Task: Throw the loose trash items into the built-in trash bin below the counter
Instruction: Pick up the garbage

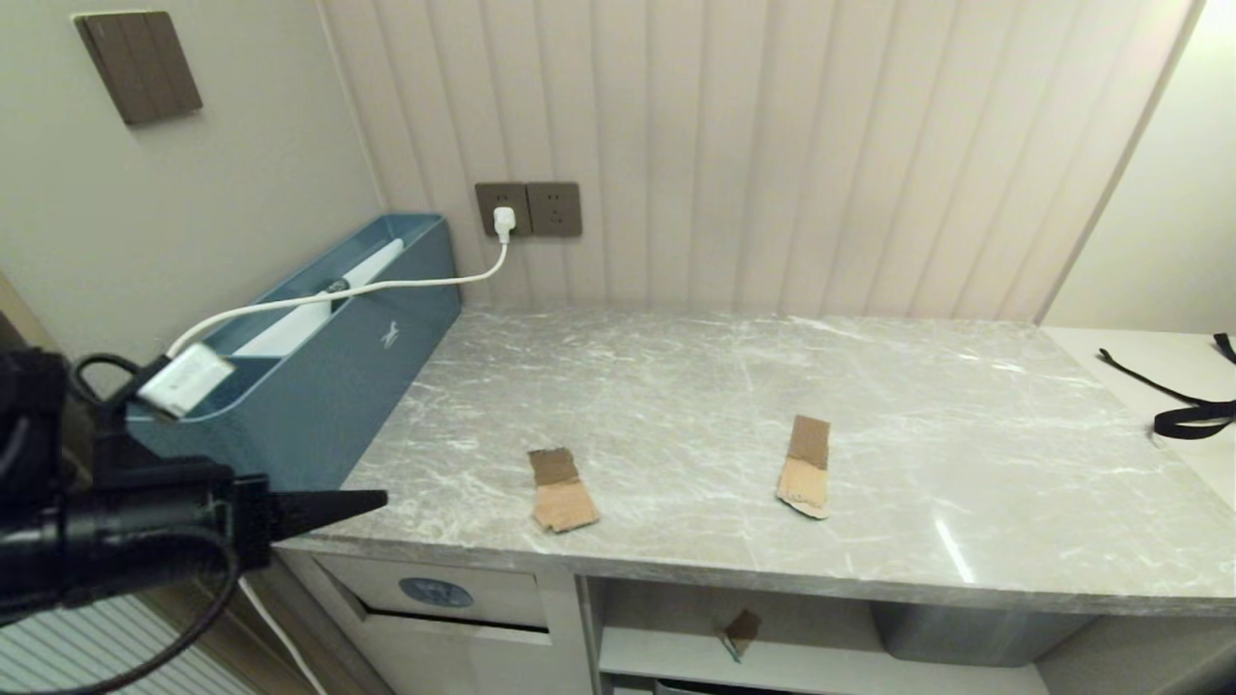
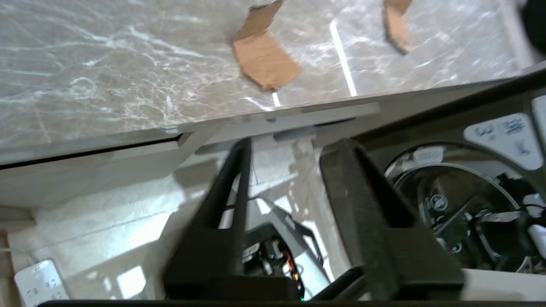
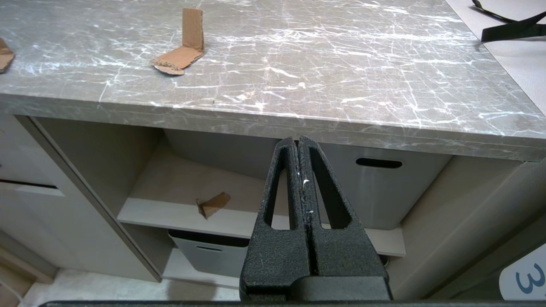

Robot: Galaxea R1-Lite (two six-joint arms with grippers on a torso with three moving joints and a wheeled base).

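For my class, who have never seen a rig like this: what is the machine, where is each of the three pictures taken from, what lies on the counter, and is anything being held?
It is a two-armed robot. One picture comes from its head, two from cameras on its wrists. The left gripper, fingers apart and empty, reaches toward the grey marble counter. The right gripper is shut, holding nothing, below the counter edge. Two cardboard scraps lie on top; a tiny scrap sits on the shelf beneath. The bin flap is under the counter's left end.

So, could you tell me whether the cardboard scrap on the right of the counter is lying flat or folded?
Folded. In the right wrist view the cardboard scrap has one half lying on the counter and the other standing upright.
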